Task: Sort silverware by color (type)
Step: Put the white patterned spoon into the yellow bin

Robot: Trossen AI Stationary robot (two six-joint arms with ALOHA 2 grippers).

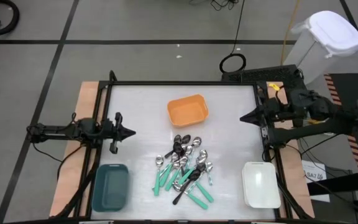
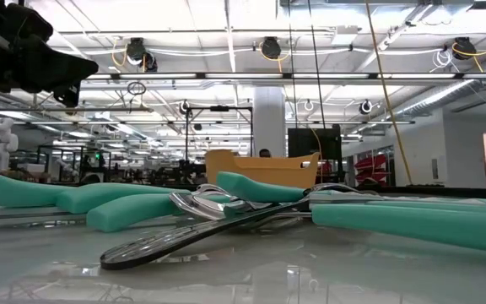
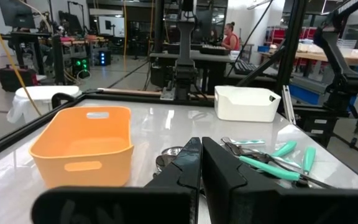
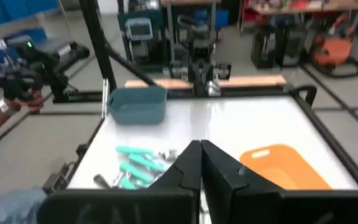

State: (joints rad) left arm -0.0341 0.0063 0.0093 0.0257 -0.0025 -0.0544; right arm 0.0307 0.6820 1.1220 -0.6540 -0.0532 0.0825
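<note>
While my left arm waits at the table (image 1: 229, 99) edge and my right arm moves in, my left gripper (image 1: 131, 132) at nine o'clock and right gripper (image 1: 243, 118) at three o'clock are pinched closed, holding and touching nothing. Between the teal tray (image 1: 110, 186) and white tray (image 1: 261, 185), below the orange tray (image 1: 188, 109), the spoons (image 1: 185, 169) lie heaped toward six o'clock, overlapping, so I cannot count them.

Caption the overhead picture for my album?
Unsorted spoons heaped between orange, teal and white trays.
</note>
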